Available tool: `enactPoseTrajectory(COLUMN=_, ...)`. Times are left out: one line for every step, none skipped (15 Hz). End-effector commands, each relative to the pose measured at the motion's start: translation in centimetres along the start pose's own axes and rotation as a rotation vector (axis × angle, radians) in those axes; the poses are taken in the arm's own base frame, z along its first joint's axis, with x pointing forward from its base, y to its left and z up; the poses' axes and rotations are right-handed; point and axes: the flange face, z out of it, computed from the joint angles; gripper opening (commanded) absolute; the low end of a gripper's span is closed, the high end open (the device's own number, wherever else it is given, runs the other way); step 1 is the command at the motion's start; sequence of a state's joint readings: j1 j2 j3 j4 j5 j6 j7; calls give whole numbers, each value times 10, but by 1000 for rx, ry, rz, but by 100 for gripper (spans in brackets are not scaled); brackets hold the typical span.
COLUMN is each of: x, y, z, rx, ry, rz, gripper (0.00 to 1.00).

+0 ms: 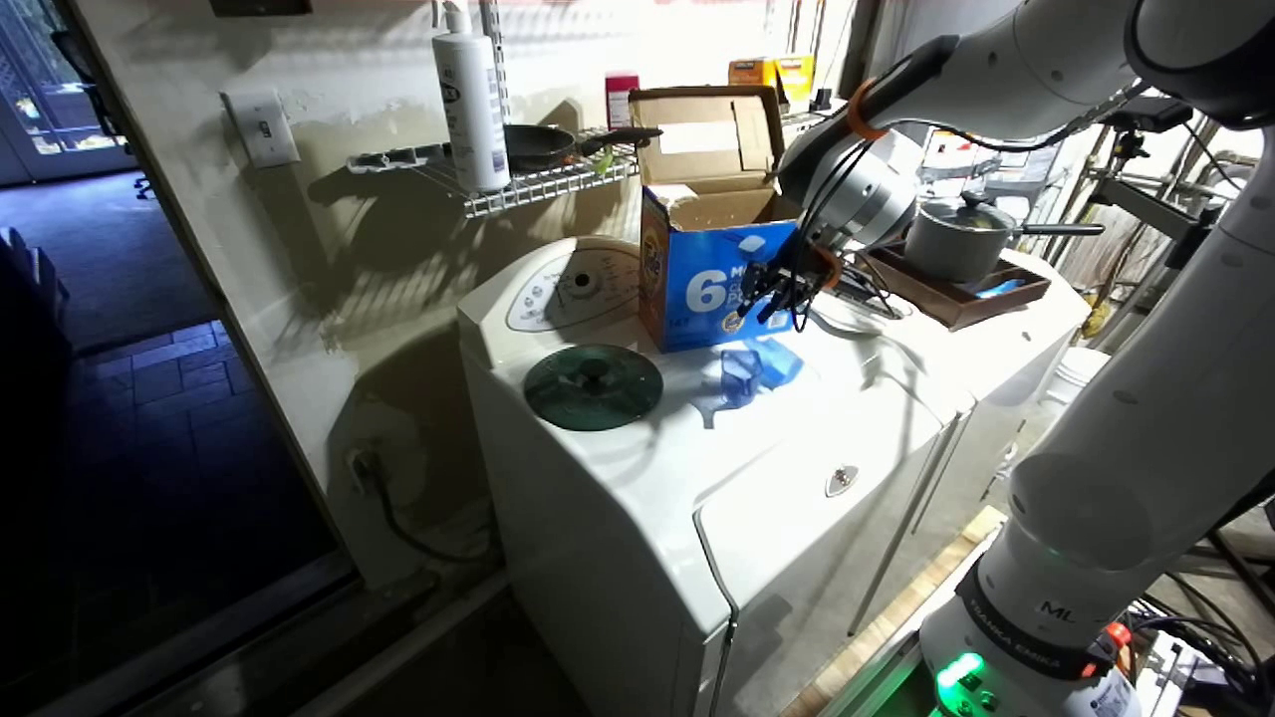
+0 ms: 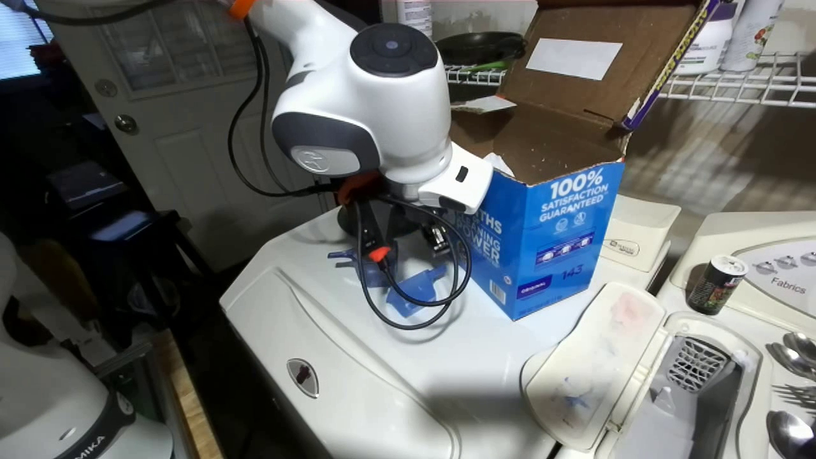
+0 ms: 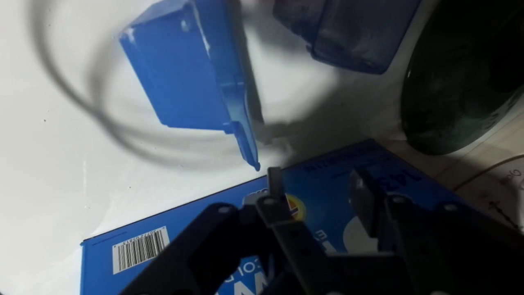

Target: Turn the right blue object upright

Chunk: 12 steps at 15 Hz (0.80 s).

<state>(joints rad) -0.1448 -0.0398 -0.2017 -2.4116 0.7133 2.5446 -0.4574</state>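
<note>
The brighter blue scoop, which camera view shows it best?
The wrist view: the brighter blue scoop appears largest there, its handle showing clearly, though the top edge crops it slightly. Both exterior views show it smaller: in an exterior view a black cable crosses it, and in an exterior view the darker scoop crowds its outline.

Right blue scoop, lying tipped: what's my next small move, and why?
I'd probably shift the open gripper toward the handle of the right blue scoop before closing: in the wrist view, that handle lies outside the finger gap, and the blue box shows behind the gap.
</note>
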Motion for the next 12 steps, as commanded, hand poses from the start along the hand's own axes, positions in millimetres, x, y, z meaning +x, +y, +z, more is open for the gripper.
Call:
enactPoseTrajectory(x=-2, y=6, z=2, rx=24, ry=18, rz=8, gripper=77)
enactPoseTrajectory(x=-3, y=6, z=1, rx=29, ry=19, rz=11, gripper=85)
enactPoseTrajectory(x=-3, y=6, z=1, rx=34, ry=17, rz=13, gripper=92)
enactPoseTrajectory(x=-4, y=6, z=0, rx=31, ry=14, rz=13, gripper=99)
enactPoseTrajectory(x=-5, y=5, z=-1, rx=27, ry=8, rz=14, gripper=100)
enactPoseTrajectory(x=-7, y=4, z=-1, rx=6, ry=-8, rz=15, gripper=100)
enactPoseTrajectory(x=-8, y=3, z=-2, rx=-9, ry=-14, rz=11, gripper=100)
enactPoseTrajectory(x=-10, y=3, z=0, rx=-38, ry=-30, rz=11, gripper=100)
enactPoseTrajectory(x=-12, y=3, z=2, rx=-65, ry=-46, rz=5, gripper=100)
enactPoseTrajectory(x=-14, y=3, z=5, rx=-99, ry=-65, rz=4, gripper=100)
enactPoseTrajectory(x=-17, y=3, z=8, rx=-141, ry=-90, rz=1, gripper=100)
enactPoseTrajectory(x=-17, y=2, z=8, rx=-186, ry=-96, rz=-12, gripper=100)
